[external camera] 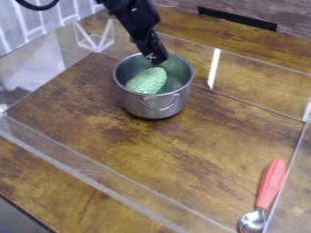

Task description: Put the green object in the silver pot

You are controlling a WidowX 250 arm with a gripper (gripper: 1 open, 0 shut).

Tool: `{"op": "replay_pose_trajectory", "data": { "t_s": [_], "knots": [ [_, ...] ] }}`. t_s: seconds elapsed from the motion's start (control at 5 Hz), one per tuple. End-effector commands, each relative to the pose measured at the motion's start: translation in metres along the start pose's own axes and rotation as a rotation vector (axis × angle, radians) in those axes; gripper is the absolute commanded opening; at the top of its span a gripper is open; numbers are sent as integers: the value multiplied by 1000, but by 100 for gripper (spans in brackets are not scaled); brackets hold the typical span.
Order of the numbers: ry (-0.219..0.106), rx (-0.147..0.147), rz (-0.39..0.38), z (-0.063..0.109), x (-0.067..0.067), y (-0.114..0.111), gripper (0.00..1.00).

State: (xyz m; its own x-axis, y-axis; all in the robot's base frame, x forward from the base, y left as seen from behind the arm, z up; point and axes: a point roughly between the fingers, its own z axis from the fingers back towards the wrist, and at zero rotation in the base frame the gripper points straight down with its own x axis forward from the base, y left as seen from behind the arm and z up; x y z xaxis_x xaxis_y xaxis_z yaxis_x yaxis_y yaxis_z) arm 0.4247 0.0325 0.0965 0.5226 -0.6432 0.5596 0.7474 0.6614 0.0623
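Observation:
The green object (147, 81), a bumpy light-green lump, lies inside the silver pot (155, 105), which stands on the wooden table left of centre. My gripper (155, 58) hangs on its black arm just above the pot's far rim, over the upper end of the green object. Its fingers look pressed together with nothing between them, and the green object rests in the pot on its own.
A red-handled metal spoon (267, 193) lies at the front right of the table. Low clear plastic walls (73, 173) ring the work area, with a shiny strip (215, 69) right of the pot. A small clear plastic stand (91, 36) stands behind the pot.

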Motion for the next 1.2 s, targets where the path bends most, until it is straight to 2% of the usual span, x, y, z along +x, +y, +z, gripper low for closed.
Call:
{"op": "replay_pose_trajectory", "data": {
  "t_s": [0.0, 0.4, 0.8, 1.0],
  "knots": [
    [-34, 78, 1, 41, 12, 12, 100],
    [-20, 107, 79, 68, -5, 17, 100],
    [-2, 155, 205, 101, -31, 24, 100],
    [5, 171, 263, 107, -44, 20, 100]
  ]
}}
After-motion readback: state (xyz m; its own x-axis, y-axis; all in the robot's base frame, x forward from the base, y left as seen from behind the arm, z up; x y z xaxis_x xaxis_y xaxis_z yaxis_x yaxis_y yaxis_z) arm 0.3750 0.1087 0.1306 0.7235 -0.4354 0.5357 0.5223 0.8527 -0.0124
